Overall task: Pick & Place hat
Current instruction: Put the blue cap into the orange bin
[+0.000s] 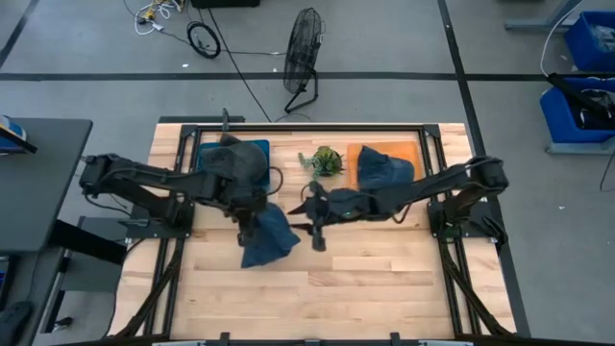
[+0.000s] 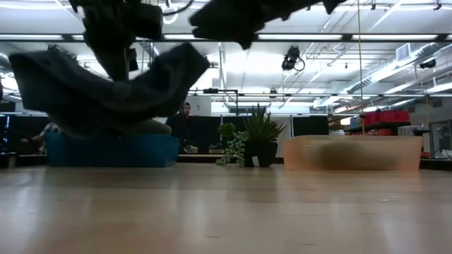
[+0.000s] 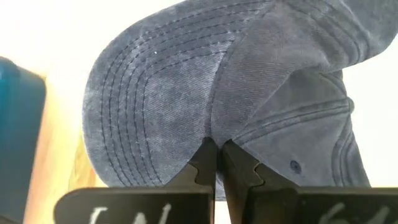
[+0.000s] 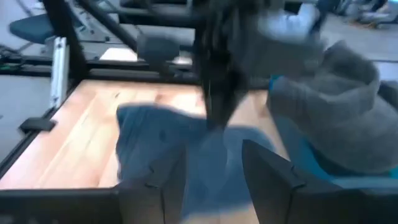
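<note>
The left gripper point(image 3: 216, 163) has its fingers pinched tight on the blue denim hat point(image 1: 267, 234), gripping where the brim meets the crown; in the low view the hat point(image 2: 106, 88) hangs clear above the wooden table point(image 1: 384, 279). At about three o'clock from it, near table centre, the right gripper point(image 1: 315, 223) hovers with fingers parted and empty. At eleven o'clock sits a blue bin point(image 1: 207, 154) with a grey hat point(image 1: 235, 163). Toward two o'clock stand a small plant point(image 1: 325, 160) and an orange bin point(image 1: 404, 152) holding another blue hat point(image 1: 384, 171).
</note>
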`<state>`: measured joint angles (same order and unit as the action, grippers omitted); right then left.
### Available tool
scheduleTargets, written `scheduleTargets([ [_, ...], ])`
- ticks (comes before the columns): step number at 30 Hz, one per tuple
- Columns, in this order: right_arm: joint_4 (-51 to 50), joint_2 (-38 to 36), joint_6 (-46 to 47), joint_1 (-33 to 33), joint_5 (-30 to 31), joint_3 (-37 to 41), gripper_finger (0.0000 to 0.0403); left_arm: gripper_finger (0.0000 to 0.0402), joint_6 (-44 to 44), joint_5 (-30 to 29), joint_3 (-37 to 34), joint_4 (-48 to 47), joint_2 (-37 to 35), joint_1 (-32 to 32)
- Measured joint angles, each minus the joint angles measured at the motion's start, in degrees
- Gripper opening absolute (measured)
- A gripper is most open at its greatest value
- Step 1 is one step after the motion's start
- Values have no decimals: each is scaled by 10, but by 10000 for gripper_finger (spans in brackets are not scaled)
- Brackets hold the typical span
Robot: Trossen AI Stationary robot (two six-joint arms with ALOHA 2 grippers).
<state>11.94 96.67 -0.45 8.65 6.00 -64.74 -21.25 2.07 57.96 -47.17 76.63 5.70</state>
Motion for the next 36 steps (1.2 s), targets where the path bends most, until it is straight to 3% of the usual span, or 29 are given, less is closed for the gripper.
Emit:
scheduleTargets([
  [4, -21, 49, -15, 4, 20, -64, 159, 12, 1, 0, 3, 12, 35, -12],
  [12, -221, 131, 32, 2, 26, -184, 159, 15, 25, -25, 3, 61, 61, -18],
  [22, -223, 174, 72, -13, 37, -191, 159, 18, 36, -38, 3, 89, 58, -17],
  [28, -234, 174, 4, -14, 61, -191, 155, 14, 54, -37, 3, 91, 58, -16],
  [36, -239, 174, 4, -15, 66, -191, 99, 16, 74, -34, 3, 94, 58, -16],
])
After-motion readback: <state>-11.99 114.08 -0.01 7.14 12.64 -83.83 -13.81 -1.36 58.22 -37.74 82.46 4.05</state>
